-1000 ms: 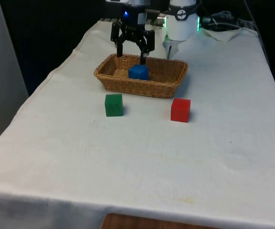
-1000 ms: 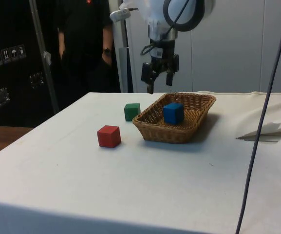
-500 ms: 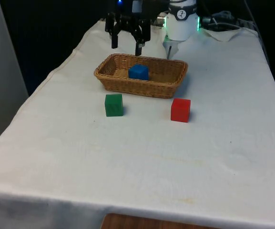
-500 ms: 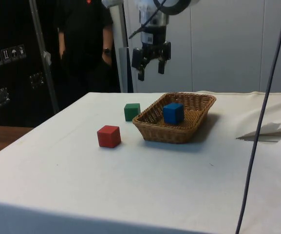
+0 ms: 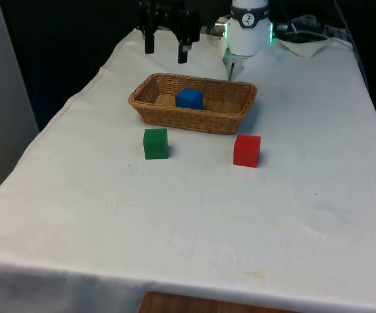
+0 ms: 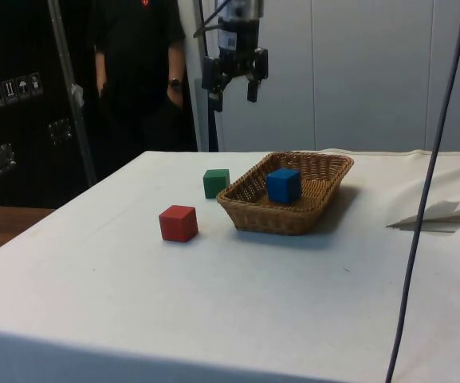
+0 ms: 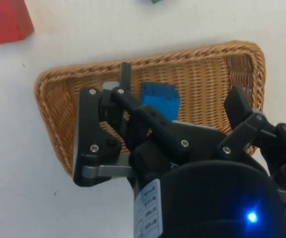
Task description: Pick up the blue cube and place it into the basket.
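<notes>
- Claw [image 5: 165, 51] has risen from just over the basket [image 5: 233, 114] to the upper left of the front view, released and empty.
- Cube [image 5: 189, 98] sits inside the basket; the task looks complete.

A white cloth [image 5: 194, 215] drapes the counter. In the side view, dark cabinets [image 6: 14, 104] stand left, pale wall panels [image 6: 365, 72] behind, where a person [image 6: 138, 72] waits.

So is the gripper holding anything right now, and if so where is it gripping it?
Nothing is held. The gripper hangs open and empty above the table, and the blue cube sits free inside the basket, clear of the fingers.
</notes>
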